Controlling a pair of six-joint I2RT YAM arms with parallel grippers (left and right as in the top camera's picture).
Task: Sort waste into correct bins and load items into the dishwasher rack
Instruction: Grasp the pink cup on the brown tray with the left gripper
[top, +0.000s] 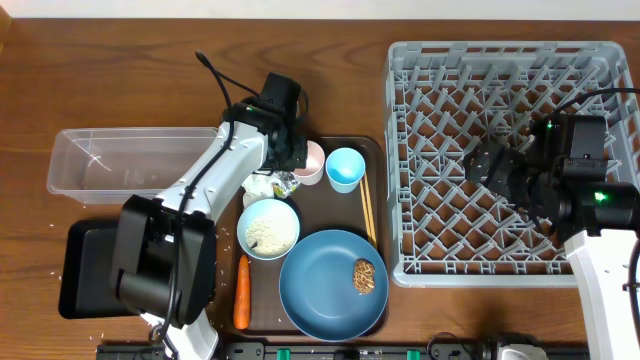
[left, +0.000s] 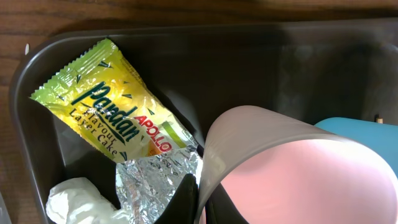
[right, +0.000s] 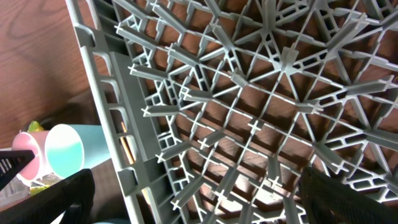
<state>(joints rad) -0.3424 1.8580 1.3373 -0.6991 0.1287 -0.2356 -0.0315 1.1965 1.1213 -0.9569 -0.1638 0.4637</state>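
My left hand (left: 198, 204) is clamped on the rim of the white-pink cup (left: 298, 180), which stands in the serving tray (left: 249, 56) beside the wrapper (left: 112, 112). I judge this is the loading step: next I lift it clear and carry it to the dishwasher rack (top: 500, 48), where my right hand (right: 196, 196) hovers, fingers apart.

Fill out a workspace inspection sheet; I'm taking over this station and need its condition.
surface: wooden table
job's things: serving tray holds pink cup, light-blue cup, pandan cake wrapper, crumpled paper, bowl of rice, carrot, chopsticks, blue plate with food lump; clear tub and black tray at left; dishwasher rack at right, unloaded
clutter: loose rice grains on table
grippers: left gripper shut on pink cup's rim; right gripper open above rack
cables: black cable loops off left arm
surroundings: pale strip beyond far table edge
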